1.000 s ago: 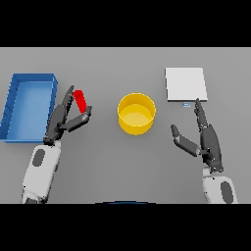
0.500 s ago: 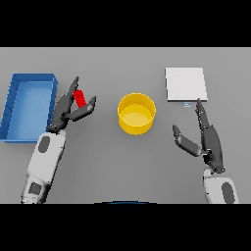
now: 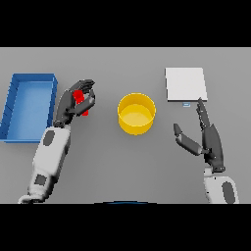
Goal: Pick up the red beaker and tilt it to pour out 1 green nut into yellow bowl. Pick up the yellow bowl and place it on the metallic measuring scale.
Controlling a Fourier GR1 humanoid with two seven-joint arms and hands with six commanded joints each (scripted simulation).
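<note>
Left robot hand: half a second ago its fingers were spread around the red beaker; they are now curled round it and clamp it, thumb on the side toward the yellow bowl.

Red beaker: small, plain red, between the blue bin and the yellow bowl, near the bin's right wall. Only patches of red show between the dark fingers; its rim, tilt and contents are hidden, and whether it touches the desk cannot be told.

Yellow bowl: round, open top, upright at mid-desk, unmoved since the earlier frames. No nut can be made out inside.

Metallic measuring scale: pale square plate at far right, with a small mark at its near edge too small to read.

Right robot hand: unchanged, just in front of the scale, fingers straight and apart, holding nothing.
</note>
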